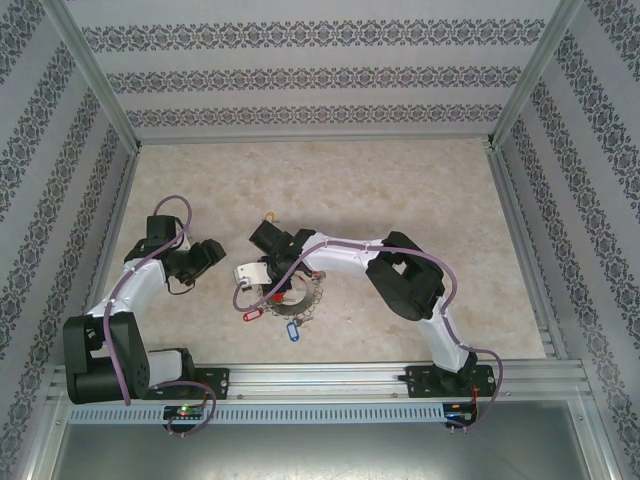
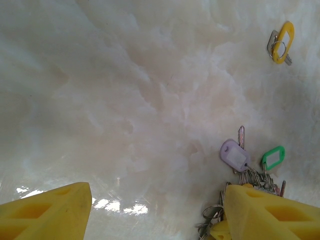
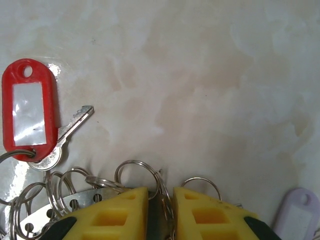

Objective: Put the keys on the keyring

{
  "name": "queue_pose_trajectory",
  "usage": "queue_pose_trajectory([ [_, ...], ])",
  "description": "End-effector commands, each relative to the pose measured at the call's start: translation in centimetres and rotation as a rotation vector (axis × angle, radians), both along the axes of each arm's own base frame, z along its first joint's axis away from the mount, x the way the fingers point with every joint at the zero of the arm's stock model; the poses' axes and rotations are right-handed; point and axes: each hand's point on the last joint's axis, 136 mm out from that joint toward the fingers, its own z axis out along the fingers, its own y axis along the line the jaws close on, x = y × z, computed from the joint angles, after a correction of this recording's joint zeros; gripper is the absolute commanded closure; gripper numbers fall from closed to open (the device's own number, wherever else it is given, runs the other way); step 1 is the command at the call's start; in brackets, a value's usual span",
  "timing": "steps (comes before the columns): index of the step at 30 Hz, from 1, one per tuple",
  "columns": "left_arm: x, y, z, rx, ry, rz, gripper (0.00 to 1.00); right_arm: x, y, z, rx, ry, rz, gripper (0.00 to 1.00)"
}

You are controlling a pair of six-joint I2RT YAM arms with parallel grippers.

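My right claw is closing on the keyring so it won't slide; my left claw hangs wide open, empty, ready for the yellow key

Top external: high behind arms, facing down on tabletop | both wrists: close, facing tabletop | shared: keyring, lilac tag

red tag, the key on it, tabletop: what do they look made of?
red tag: glossy plastic by the look, moulded rim, pale paper-like insert.
key: silvery metal, dull shine.
tabletop: cream marble pattern, glossy going by the glare; real stone or printed film, can't tell.
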Motion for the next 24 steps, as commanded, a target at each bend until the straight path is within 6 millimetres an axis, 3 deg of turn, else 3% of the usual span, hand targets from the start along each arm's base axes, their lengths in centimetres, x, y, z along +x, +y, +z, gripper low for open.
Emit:
queue_pose_trajectory([
  [1, 0.3, 0.1, 0.0, -0.018, -0.013, 0.014, 0.30, -1.1, 0.0, -0.8, -0.024, 0.040, -0.001, 0.78],
  [14, 0.4, 0.1, 0.2, -0.017, -0.019, 0.016, 0.30, -0.3, -0.3, -1.4, -0.054, -0.016, 0.000, 0.92],
  [16, 0.5, 0.2, 0.4, -0.014, -0.025, 0.011, 0.30, 0.0, 0.1, -0.9, -0.030, -0.035, -0.009, 0.99],
  [19, 0.9, -0.2, 1.2, -0.019, -0.073, -0.026, 0.30, 0.6, 0.7, 0.7, 0.033, -0.059, -0.047, 1.00],
  [24, 2.5, -1.2, 4.8, -0.016, -0.272, -0.120, 0.30, 1.6, 0.7, 4.3, 0.156, -0.064, -0.117, 1.00],
])
